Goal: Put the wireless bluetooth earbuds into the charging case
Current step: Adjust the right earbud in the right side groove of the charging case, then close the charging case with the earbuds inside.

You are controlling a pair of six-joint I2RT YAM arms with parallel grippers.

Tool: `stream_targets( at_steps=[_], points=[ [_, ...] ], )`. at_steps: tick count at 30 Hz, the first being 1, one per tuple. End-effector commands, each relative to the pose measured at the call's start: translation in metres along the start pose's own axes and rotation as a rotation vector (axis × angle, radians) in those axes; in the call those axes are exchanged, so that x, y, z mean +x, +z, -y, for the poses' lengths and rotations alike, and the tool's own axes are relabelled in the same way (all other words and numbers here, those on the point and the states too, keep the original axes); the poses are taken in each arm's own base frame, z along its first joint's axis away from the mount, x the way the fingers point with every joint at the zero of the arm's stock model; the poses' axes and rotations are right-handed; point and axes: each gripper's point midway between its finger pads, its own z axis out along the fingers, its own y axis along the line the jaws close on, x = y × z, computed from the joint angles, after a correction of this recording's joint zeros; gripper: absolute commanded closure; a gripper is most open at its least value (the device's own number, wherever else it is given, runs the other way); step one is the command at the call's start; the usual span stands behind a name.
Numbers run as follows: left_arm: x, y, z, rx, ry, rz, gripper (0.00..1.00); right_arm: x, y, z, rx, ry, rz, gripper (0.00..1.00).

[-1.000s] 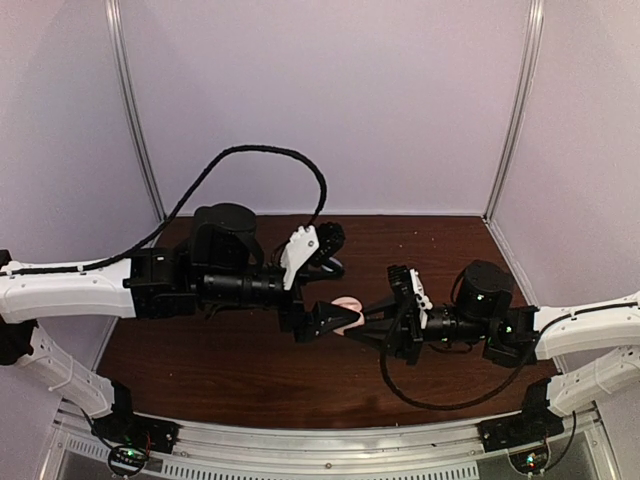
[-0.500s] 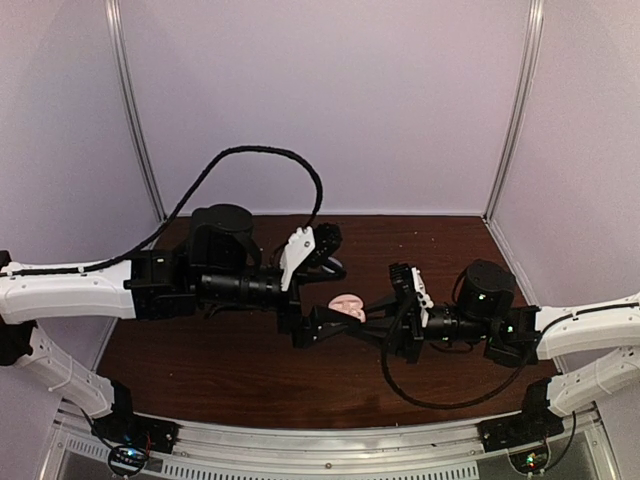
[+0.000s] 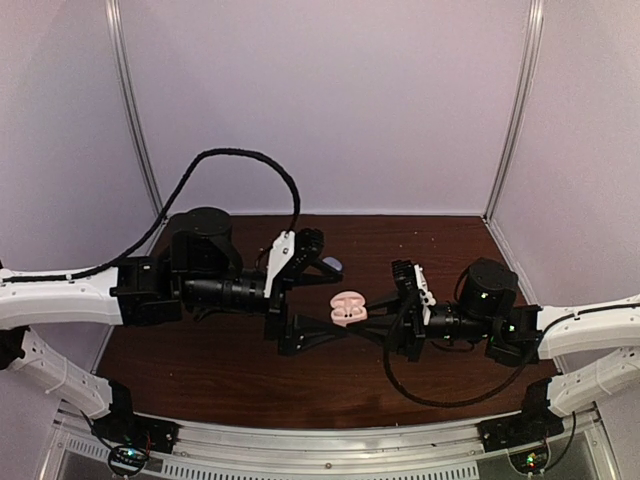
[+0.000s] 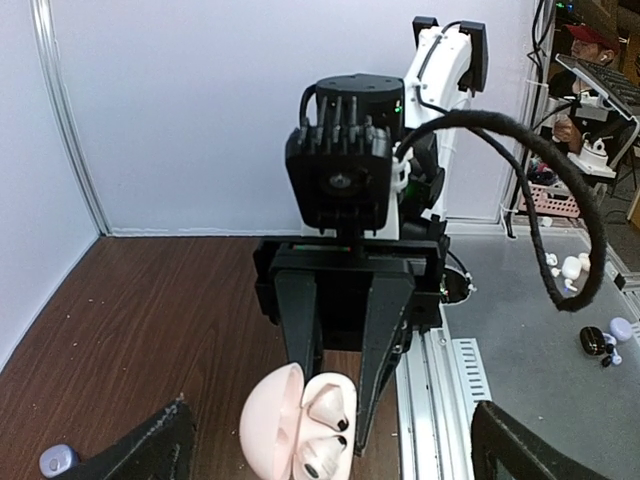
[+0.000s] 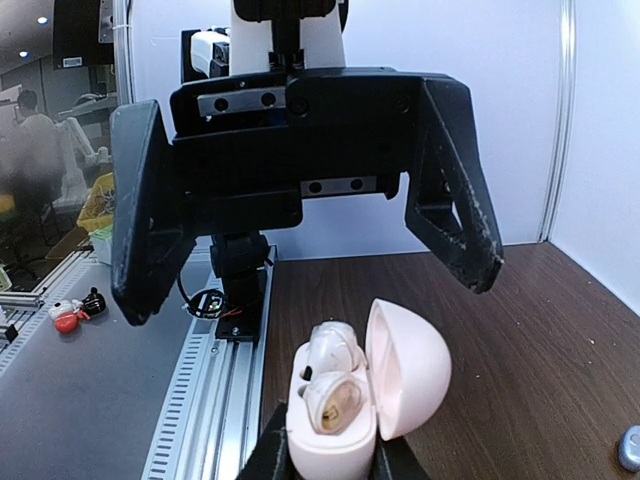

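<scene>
A pink charging case [image 3: 350,308] stands with its lid open, held off the brown table. My right gripper [image 3: 364,318] is shut on its base; in the right wrist view its fingers [image 5: 272,456] clamp the case [image 5: 410,375] from both sides. Two cream earbuds [image 5: 338,375] sit in the case's sockets and also show in the left wrist view [image 4: 325,425]. My left gripper [image 3: 322,300] is wide open and empty, facing the case from the left without touching it. The left wrist view shows its fingertips [image 4: 165,440] well apart on either side of the case [image 4: 268,425].
A small blue-purple object [image 3: 333,264] lies on the table behind the case, also in the left wrist view [image 4: 57,460] and the right wrist view [image 5: 628,447]. A metal rail [image 3: 330,440] runs along the near edge. Loose earbuds and cases [image 4: 600,340] lie on the bench beyond.
My left gripper has backed away to the left from the case and opened wide. The case now shows uncovered with its lid open. The right arm has barely moved.
</scene>
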Motion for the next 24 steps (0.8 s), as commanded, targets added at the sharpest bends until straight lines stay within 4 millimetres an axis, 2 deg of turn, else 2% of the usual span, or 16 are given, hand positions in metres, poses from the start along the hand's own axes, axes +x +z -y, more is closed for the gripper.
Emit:
stream_targets(
  at_steps=[1, 8, 17, 24],
  points=[
    [0.003, 0.008, -0.009, -0.029, 0.019, -0.005, 0.02, -0.019, -0.002, -0.002, -0.008, -0.024, 0.046, 1.00],
    [0.011, 0.013, -0.008, -0.012, 0.036, -0.034, 0.02, -0.020, -0.003, 0.002, 0.010, -0.018, 0.047, 1.00],
    [-0.004, 0.011, 0.020, 0.097, 0.107, 0.012, 0.06, -0.017, -0.002, 0.011, 0.030, 0.004, 0.043, 1.00],
    [-0.011, 0.005, 0.025, 0.112, 0.142, 0.038, 0.09, -0.014, -0.003, 0.015, 0.036, 0.021, 0.042, 1.00]
  ],
)
